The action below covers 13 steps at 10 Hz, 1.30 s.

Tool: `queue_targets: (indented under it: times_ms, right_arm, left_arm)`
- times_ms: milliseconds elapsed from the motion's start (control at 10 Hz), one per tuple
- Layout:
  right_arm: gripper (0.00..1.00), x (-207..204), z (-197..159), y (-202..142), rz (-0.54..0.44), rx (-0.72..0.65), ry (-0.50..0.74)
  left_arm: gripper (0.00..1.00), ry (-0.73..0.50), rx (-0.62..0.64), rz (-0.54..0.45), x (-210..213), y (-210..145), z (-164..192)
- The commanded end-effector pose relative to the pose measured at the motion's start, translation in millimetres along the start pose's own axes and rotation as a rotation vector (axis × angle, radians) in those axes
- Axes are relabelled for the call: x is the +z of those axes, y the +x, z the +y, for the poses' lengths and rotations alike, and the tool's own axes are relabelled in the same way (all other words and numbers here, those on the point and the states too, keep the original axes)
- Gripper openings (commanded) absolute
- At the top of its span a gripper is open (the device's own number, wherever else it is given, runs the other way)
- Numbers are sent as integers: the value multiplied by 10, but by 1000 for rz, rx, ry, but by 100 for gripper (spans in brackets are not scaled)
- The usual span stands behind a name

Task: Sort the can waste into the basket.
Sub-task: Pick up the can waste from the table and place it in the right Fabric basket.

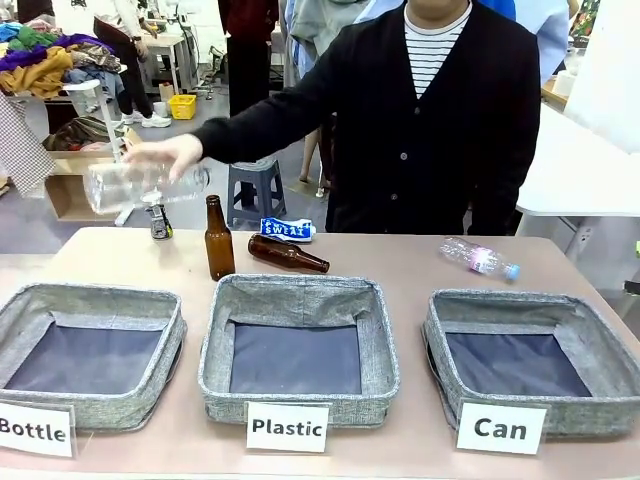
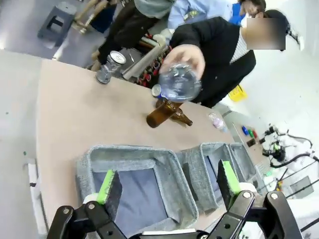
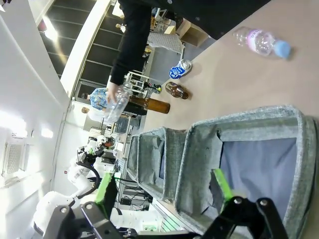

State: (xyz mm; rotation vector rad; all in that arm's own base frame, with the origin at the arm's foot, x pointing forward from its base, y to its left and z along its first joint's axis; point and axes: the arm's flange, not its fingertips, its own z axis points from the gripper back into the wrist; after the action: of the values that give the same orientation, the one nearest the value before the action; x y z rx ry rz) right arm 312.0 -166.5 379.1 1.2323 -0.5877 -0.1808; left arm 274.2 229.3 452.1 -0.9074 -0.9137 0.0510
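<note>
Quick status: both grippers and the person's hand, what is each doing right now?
Left gripper: open, empty.
Right gripper: open, empty.
Person's hand: holding a clear plastic bottle.

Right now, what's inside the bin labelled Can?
Inside the Can basket only its dark liner shows. The near wall covers the liner's front strip. The blue can lies on the table, outside it.

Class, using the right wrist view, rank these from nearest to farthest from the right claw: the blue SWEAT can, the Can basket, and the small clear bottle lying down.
From the right claw:
1. Can basket: just below it.
2. Small clear bottle: beyond the basket's far wall.
3. Blue can: farthest, toward the robot's left.
</note>
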Motion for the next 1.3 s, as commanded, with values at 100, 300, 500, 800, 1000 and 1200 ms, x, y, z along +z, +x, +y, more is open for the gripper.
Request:
queue_targets:
  times_ms: [100, 300, 500, 800, 1000, 1200]
  right_arm:
    - [100, -4, 4, 21, -10, 23, 17]
    - [100, -4, 4, 21, -10, 23, 17]
    - [100, -4, 4, 21, -10, 23, 17]
    - [100, -4, 4, 21, -10, 23, 17]
    - [100, -4, 4, 21, -10, 23, 17]
    - [100, -4, 4, 21, -10, 23, 17]
  left_arm:
    - [100, 6, -129, 152, -613, 270, -449]
    - [100, 29, -32, 98, -258, 496, -231]
    - [100, -20, 14, 4, 312, 295, 81]
    - [100, -107, 86, -117, 693, -157, 489]
    - [100, -110, 61, -96, 583, -176, 439]
    - [100, -60, -70, -22, 221, -24, -61]
